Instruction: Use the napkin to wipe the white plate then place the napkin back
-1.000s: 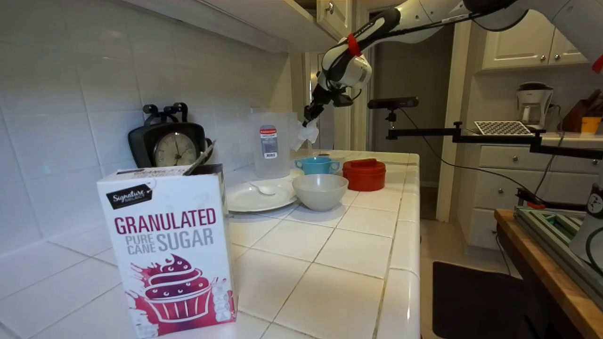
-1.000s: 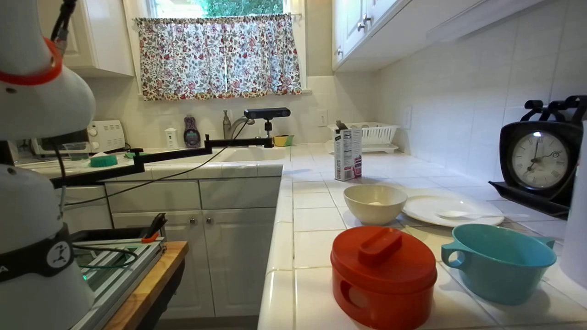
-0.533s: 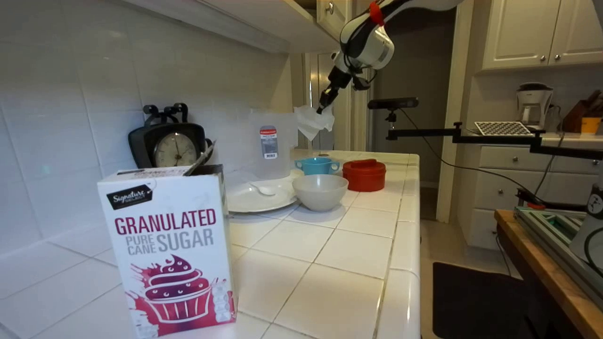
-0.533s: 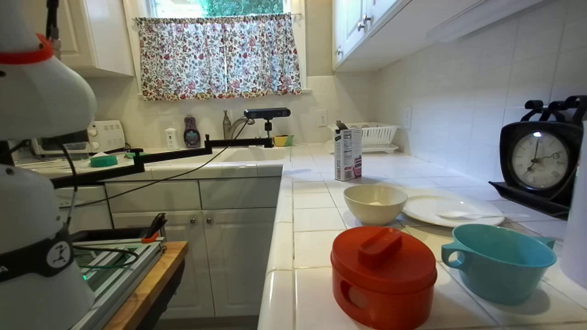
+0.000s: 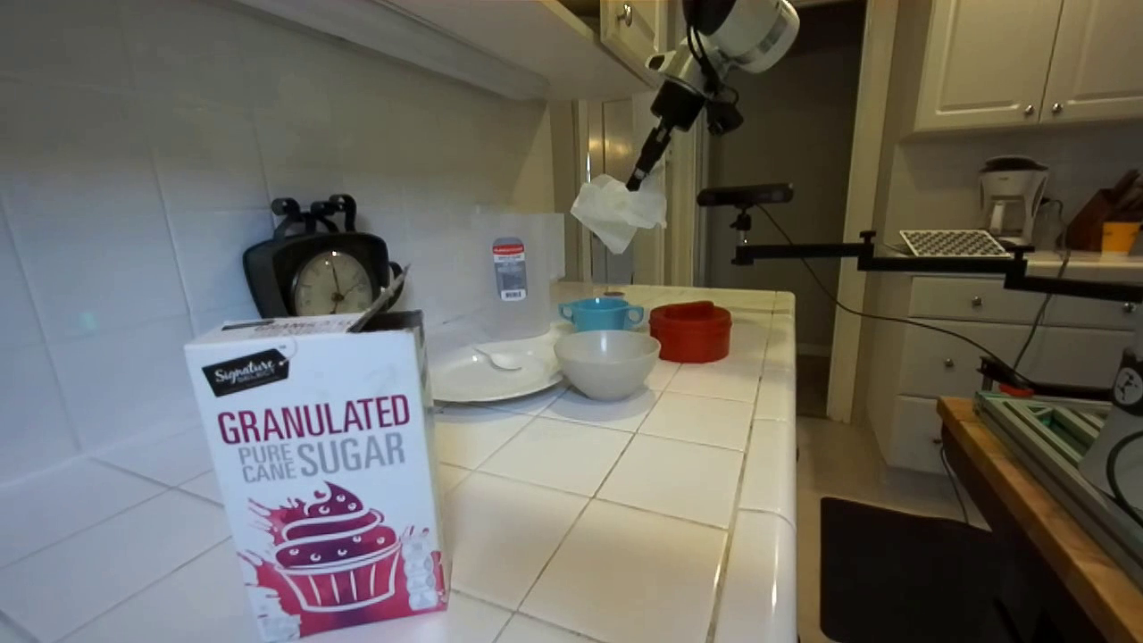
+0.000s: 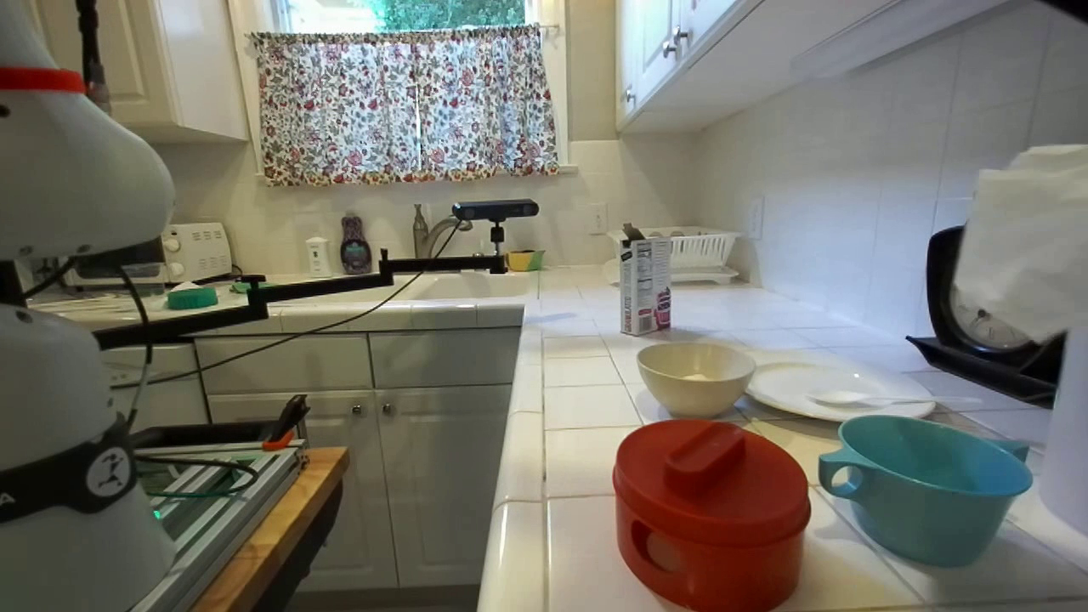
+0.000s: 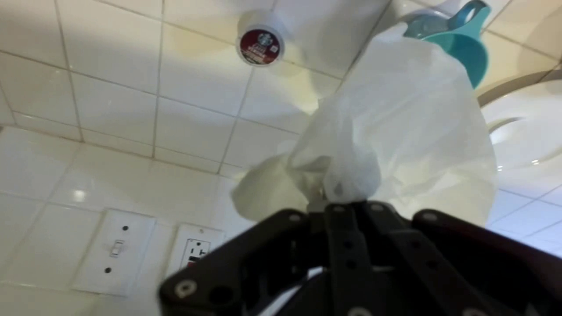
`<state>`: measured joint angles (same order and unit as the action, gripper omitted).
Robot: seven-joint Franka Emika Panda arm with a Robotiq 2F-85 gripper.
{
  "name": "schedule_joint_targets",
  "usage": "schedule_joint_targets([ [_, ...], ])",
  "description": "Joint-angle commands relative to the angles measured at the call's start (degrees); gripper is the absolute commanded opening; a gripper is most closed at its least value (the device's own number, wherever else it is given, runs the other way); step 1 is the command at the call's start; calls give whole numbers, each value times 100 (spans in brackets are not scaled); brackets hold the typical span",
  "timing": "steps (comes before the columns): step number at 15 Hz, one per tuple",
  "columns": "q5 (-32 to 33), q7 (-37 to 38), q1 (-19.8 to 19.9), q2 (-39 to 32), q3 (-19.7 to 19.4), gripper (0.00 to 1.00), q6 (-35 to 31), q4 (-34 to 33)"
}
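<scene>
My gripper [image 5: 636, 185] is shut on the crumpled white napkin [image 5: 618, 216], which hangs from its fingertips high above the counter. In the wrist view, the gripper [image 7: 344, 204] pinches the napkin [image 7: 408, 123], which spreads out beyond the fingers and hides part of the counter. The napkin [image 6: 1024, 246] also shows at the right edge in an exterior view, in front of the clock. The white plate [image 5: 464, 382] lies flat on the counter with a white spoon on it. The plate also shows in an exterior view [image 6: 786, 382] and partly in the wrist view [image 7: 540, 109].
A white bowl [image 5: 607, 366] stands beside the plate. A blue cup [image 6: 931, 497] and a red lidded container [image 6: 710, 510] stand near it. A clear jug [image 5: 518, 313], a sugar box [image 5: 326, 500] and a black clock [image 5: 332, 277] stand on the counter. Cabinets hang above.
My gripper has moved up and to the right in an exterior view, carrying the napkin. The napkin has come into the right edge of an exterior view. The plate and dishes have not moved.
</scene>
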<state>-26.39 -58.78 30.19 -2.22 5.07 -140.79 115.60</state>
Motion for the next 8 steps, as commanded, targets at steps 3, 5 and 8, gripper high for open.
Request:
schedule_joint_targets([
  [3, -310, -916, -1129, 616, -953, 0, 430, 574],
  [5, -592, -1023, -1468, 628, -1064, 0, 338, 660],
  [8, -1130, -1202, -1857, 554, -1104, 0, 255, 676],
])
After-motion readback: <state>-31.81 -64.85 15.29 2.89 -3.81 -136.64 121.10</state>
